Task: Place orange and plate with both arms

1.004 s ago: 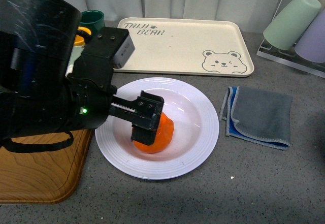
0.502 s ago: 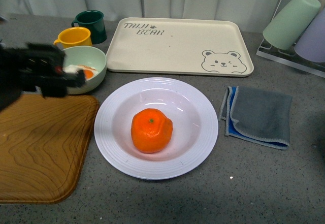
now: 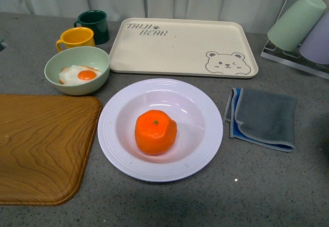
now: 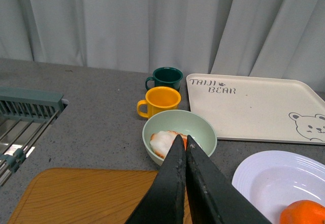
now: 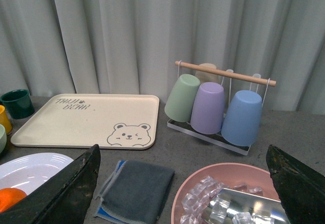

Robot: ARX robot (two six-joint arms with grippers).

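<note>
Since the two dark fingers of our left gripper lie pressed together with nothing between them, we count it closed and empty. Its tips line up in its wrist view with the pale green bowl but touch nothing. Our right gripper is spread wide, its fingers at opposite edges of its wrist view, and it is also empty. Only a bit of the right one shows at the right edge of the front view, so we judge both to be well apart from the work.

Further out, the orange sits stem dot up in the well of the plate. The plate rests on the grey counter between the wooden board and the folded grey cloth, just in front of the cream bear tray.

We judge the orange to be light, firm and apt to roll, so we would take it from above, across its widest girth. The plate looks stiff, glossy and breakable, and heavier than the fruit. We would pinch its wide ribbed rim, expect that rim to be slick, and keep the plate level.
</note>
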